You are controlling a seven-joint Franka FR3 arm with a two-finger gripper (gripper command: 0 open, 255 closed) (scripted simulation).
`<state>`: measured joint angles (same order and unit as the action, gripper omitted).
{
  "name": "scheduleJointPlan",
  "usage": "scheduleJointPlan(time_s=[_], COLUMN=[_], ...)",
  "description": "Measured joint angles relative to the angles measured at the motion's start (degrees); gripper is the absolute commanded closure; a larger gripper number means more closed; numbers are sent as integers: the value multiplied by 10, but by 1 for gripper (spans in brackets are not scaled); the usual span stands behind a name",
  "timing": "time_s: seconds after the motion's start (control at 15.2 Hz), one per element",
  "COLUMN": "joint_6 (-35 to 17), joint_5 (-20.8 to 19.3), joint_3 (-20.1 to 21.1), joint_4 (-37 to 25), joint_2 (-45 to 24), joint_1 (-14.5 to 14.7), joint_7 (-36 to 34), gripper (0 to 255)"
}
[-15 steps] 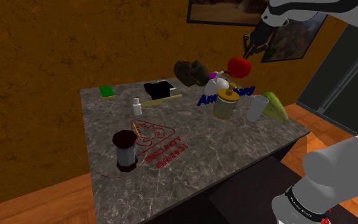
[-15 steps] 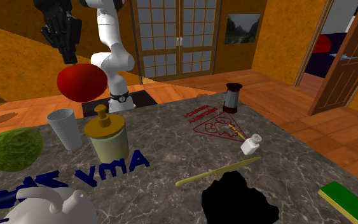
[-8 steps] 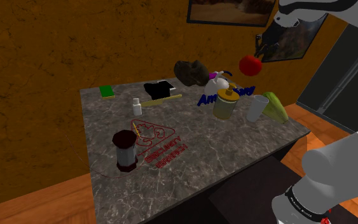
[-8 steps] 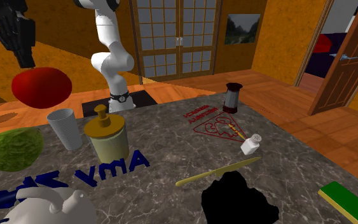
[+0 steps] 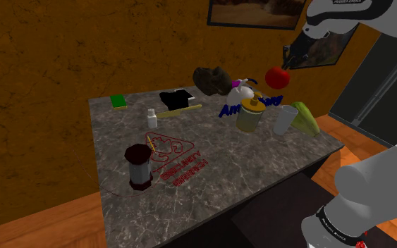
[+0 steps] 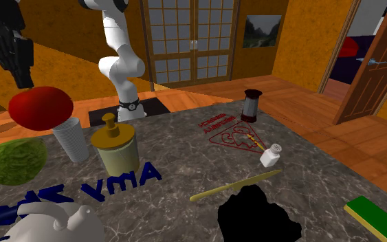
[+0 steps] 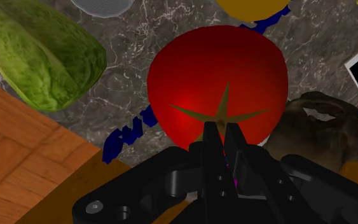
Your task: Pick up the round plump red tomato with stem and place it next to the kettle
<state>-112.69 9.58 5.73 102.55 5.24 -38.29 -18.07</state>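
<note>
Red, round, glossy tomato [image 5: 277,75] with a brownish star-shaped stem hangs in the air over the grey marbled tabletop [image 5: 211,184], near the white kettle [image 5: 240,90]. Black two-finger gripper [image 5: 289,62]: fingers pinched close together on the tomato's top.

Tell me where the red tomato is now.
In the shoulder view's upper right, the tomato hangs under the gripper, in the air near the white cup.

We find the round red tomato [image 5: 277,76] hanging just under the black two-finger gripper [image 5: 288,62], above the far end of the grey marble table [image 5: 260,165]. In the shoulder view 3 things stand in a row beneath: a yellow-lidded jar [image 5: 249,116], a white cup [image 5: 285,120] to its right, then a green cabbage [image 5: 307,118] at the edge. The white kettle [image 5: 240,89] sits behind the jar, and a dark red canister [image 5: 139,166] stands well apart at the near left.
</note>
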Motion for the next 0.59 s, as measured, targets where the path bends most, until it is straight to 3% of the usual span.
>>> scheduleJointPlan(time_s=[0.59], joint_6=[-70], joint_5=[6], joint_3=[1], joint_4=[73], joint_2=[2], joint_1=[1], joint_7=[10], gripper=[255])
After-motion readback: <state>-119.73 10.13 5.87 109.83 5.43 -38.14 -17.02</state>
